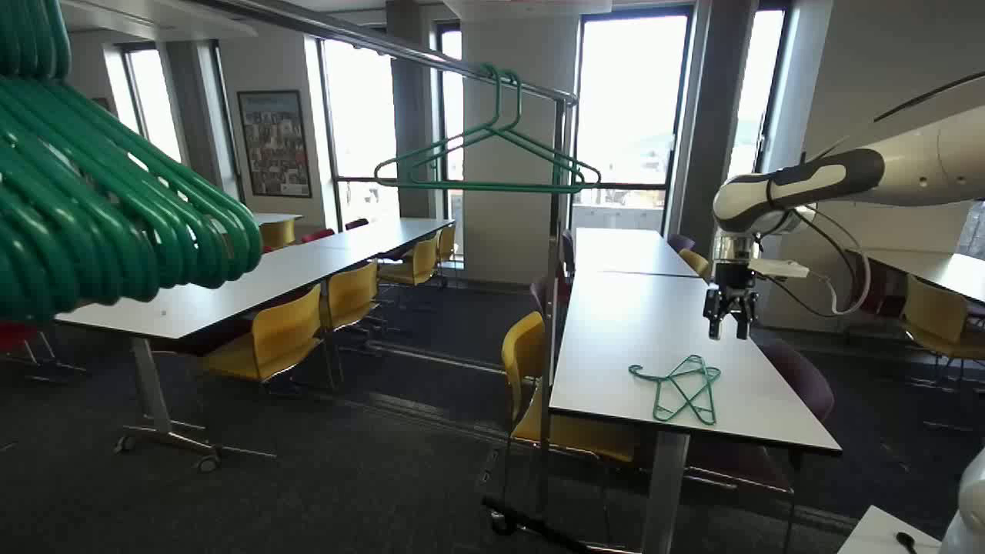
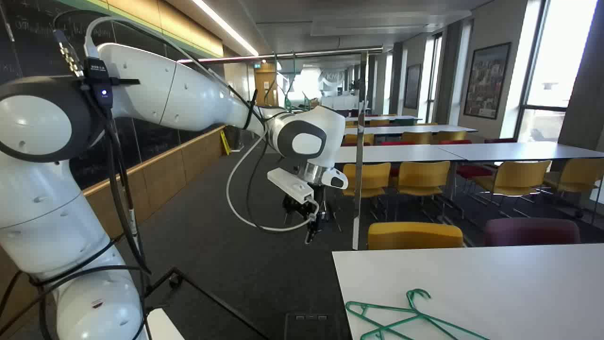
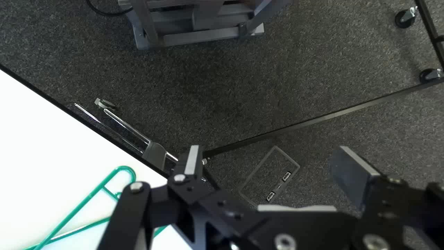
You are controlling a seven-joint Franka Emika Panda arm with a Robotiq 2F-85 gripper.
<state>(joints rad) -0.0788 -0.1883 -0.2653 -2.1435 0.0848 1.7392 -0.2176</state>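
Note:
My gripper (image 1: 729, 332) is open and empty, pointing down. In the wrist view, the gap between its fingers (image 3: 272, 163) shows dark carpet, just past the table's edge. It also hangs left of the table in an exterior view (image 2: 311, 231). Green plastic hanger tubing (image 1: 689, 398) lies flat on the white table (image 1: 631, 323), with hooks at one end. It is two hangers, crossed. It also shows in an exterior view (image 2: 416, 312) and, partly behind a finger, in the wrist view (image 3: 74, 212). The gripper does not touch it.
Two green hangers (image 1: 500, 186) hang from a metal rail (image 1: 431, 58) on a wheeled stand. Many more green hangers (image 1: 115, 192) hang at the near end. The stand's upright (image 2: 359, 179) is near the arm. Yellow and purple chairs (image 2: 415, 235) stand around the table.

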